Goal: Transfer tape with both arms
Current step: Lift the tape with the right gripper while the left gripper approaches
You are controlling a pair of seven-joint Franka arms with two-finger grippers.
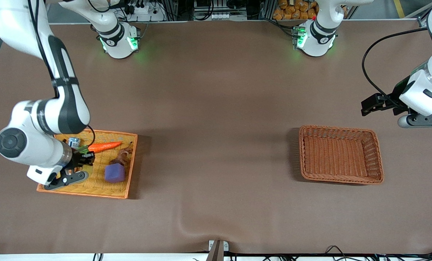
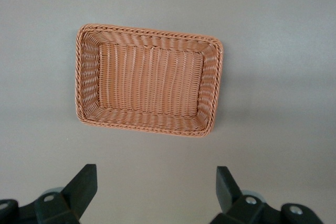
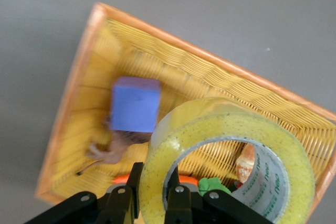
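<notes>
Right gripper [image 3: 155, 195] is clamped on the tape [image 3: 226, 150]: 1 finger inside the grey core, the other outside the yellowish wall, pinching 1 side of the ring. In the right wrist view the roll hangs over the yellow tray [image 3: 168, 72], clear of its floor. In the front view the right gripper [image 1: 78, 158] sits over the tray [image 1: 123, 181] at the right arm's end of the table; the arm body hides the tape there.

Tray contents:
- purple cube [image 1: 114, 173] nearer the front camera, also seen in the wrist view [image 3: 135, 103]
- brown animal figure [image 1: 122, 156] just beside the cube, touching or almost
- carrot toy [image 1: 104, 146] farther from the camera than the cube
- small silver-blue item [image 1: 74, 141] near the carrot's green end, too small to identify

Left gripper [image 1: 373, 104] waits in the air over bare table at the left arm's end, near the brown wicker basket [image 1: 341, 179] but not over it. Fingers [image 2: 81, 187] spread wide, nothing between them. Left wrist view looks down on the basket [image 2: 147, 124], nothing in it.
</notes>
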